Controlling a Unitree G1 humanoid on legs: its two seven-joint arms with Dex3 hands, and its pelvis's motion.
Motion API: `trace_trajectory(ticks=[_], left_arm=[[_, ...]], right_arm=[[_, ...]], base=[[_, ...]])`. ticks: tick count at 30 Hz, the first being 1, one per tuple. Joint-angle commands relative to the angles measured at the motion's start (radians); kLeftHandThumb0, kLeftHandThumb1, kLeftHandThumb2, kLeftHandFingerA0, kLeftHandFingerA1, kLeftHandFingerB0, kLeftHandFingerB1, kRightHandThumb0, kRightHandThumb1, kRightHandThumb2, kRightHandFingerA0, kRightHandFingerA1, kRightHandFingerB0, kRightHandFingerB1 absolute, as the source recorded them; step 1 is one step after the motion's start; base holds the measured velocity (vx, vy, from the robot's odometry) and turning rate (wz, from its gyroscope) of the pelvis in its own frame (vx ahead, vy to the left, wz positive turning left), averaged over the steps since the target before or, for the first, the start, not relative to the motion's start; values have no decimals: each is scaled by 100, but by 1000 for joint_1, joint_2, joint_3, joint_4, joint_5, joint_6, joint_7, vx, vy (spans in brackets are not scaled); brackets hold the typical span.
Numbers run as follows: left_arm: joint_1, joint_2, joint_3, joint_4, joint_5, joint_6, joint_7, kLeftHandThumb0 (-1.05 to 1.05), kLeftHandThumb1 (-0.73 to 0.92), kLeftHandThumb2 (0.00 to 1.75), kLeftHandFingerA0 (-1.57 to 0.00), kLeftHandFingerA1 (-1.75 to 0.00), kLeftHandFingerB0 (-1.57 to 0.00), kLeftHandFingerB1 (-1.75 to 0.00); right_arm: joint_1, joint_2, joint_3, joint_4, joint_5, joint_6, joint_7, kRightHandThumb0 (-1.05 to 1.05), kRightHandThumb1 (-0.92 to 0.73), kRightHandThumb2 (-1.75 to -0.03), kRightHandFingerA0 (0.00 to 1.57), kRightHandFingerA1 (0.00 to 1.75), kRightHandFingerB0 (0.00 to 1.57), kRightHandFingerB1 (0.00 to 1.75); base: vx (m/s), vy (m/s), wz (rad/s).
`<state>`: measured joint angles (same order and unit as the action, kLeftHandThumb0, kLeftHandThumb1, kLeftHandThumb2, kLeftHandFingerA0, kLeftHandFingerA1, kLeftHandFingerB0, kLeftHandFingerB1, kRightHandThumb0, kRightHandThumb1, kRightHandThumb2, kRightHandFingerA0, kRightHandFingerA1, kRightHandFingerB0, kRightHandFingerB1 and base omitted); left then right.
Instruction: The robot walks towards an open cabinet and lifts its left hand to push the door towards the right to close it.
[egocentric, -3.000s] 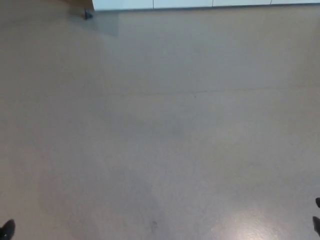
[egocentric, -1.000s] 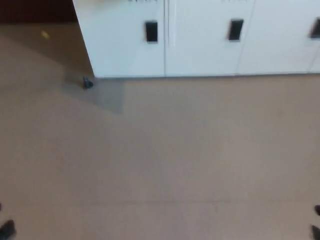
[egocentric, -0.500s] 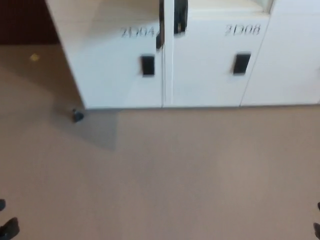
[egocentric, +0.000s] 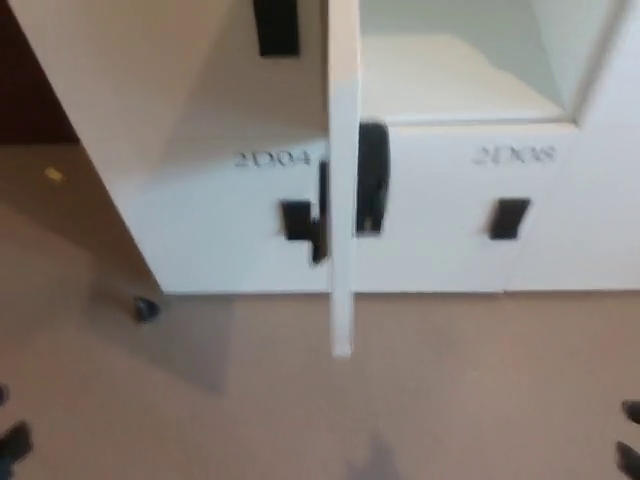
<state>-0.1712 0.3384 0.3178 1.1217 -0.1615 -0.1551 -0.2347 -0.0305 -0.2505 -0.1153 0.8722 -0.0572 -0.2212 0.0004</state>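
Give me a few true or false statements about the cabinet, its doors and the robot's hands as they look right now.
1. One cabinet door stands open, seen edge-on. True.
2. The open compartment lies left of that door. False: it lies to its right.
3. The lower doors carry the labels 2D04 and 2D08. True.
4. The left hand is pressed against the open door. False: it sits at the bottom left corner, well away from it.
5. A small dark object lies on the floor by the cabinet's left corner. True.
6. The right hand grips a door handle. False: only its tip shows at the bottom right edge.
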Motion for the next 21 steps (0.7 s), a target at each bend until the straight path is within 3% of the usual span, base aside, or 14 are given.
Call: trace_trajectory(ticks=[1,12,21], left_arm=[[-10,23,-10,8,15,-15,11,-22,65,59,-59,-45,-41,-40],[-45,32,-22,23,16,-15,8,-24,65,59,-61,-46,-41,-40],[-87,38,-42,23,22,-14,3,-24,64,58,-60,-46,-39,-40]], right_arm=[[-2,-8,-6,15,3,-16,-11,-26,-71,-61,67,47,44,39],[-12,-6,-15,35,9,-30,-19,-26,-71,-61,67,47,44,39],[-18,-2,-32,32,20,-30,-22,-30,-70,-60,68,47,45,39]], base=[[463,-121,26],[404,-77,-10],[210,283,-6]])
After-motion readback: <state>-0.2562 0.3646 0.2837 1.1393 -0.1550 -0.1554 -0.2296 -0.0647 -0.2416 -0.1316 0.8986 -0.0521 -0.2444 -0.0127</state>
